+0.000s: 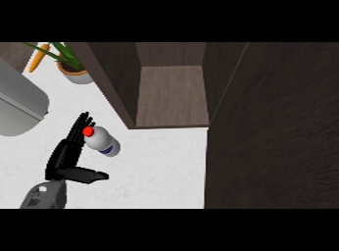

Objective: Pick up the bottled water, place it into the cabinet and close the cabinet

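left hand open, fingers straight beside bottled water | cabinet open at 1 o'clock | risk: uncurled fingers nudge bottle, tipping it over on table

We get one view, from our head, looking steeply down on the white counter, open cabinet far right.

The bottled water stands on the counter just before the cabinet (potted plant to its left).
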{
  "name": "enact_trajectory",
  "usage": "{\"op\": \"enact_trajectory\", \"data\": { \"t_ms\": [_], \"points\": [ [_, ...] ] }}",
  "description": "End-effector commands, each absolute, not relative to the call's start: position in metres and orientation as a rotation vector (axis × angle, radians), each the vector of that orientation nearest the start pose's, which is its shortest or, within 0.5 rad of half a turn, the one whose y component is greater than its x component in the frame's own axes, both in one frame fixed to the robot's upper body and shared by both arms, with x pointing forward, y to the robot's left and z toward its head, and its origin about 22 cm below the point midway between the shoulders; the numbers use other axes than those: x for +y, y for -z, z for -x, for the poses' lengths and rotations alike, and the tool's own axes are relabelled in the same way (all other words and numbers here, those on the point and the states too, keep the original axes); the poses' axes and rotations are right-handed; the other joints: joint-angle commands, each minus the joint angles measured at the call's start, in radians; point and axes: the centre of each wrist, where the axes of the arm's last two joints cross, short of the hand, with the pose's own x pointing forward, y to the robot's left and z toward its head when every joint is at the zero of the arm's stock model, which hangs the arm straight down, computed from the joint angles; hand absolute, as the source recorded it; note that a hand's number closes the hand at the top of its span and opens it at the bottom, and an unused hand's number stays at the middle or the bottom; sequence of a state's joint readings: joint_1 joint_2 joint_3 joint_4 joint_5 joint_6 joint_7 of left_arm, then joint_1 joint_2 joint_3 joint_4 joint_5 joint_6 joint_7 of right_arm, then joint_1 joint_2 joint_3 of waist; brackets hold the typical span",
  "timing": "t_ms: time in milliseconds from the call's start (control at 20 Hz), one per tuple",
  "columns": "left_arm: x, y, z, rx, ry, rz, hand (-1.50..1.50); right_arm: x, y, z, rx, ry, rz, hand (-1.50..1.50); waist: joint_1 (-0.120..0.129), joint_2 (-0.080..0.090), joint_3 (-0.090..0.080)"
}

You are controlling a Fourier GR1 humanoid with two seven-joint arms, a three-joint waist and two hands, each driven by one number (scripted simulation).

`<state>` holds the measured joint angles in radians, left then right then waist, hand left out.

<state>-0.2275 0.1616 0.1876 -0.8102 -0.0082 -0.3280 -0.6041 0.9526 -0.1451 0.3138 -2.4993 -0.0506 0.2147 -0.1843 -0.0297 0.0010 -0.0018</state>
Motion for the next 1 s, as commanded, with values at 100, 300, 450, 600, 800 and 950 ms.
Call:
{"op": "enact_trajectory", "data": {
  "t_ms": [100,300,450,600,800,950],
  "points": [
    [0.293,0.127,-0.265,-1.591,0.091,0.295,-1.5,-0.224,-0.144,-0.025,-1.82,-0.081,-0.197,-1.5,-0.003,0.0,-0.001],
    [0.307,0.14,-0.258,-1.588,0.043,0.331,-1.5,-0.227,-0.129,-0.028,-1.835,-0.074,-0.204,-1.5,-0.008,0.004,-0.001],
    [0.278,0.146,-0.265,-1.615,0.017,0.343,-1.5,-0.23,-0.131,-0.032,-1.836,-0.063,-0.183,-1.5,0.001,0.005,-0.001],
    [0.274,0.147,-0.271,-1.601,-0.045,0.34,1.5,-0.237,-0.125,-0.033,-1.833,-0.08,-0.176,-1.5,-0.003,0.007,-0.001],
    [0.269,0.149,-0.272,-1.597,-0.106,0.373,1.5,-0.23,-0.126,-0.027,-1.844,-0.086,-0.169,-1.5,-0.009,0.005,-0.002],
    [0.273,0.142,-0.282,-1.621,-0.12,0.395,1.5,-0.226,-0.13,-0.026,-1.84,-0.06,-0.204,-1.5,-0.01,0.007,-0.002]
  ]
}}
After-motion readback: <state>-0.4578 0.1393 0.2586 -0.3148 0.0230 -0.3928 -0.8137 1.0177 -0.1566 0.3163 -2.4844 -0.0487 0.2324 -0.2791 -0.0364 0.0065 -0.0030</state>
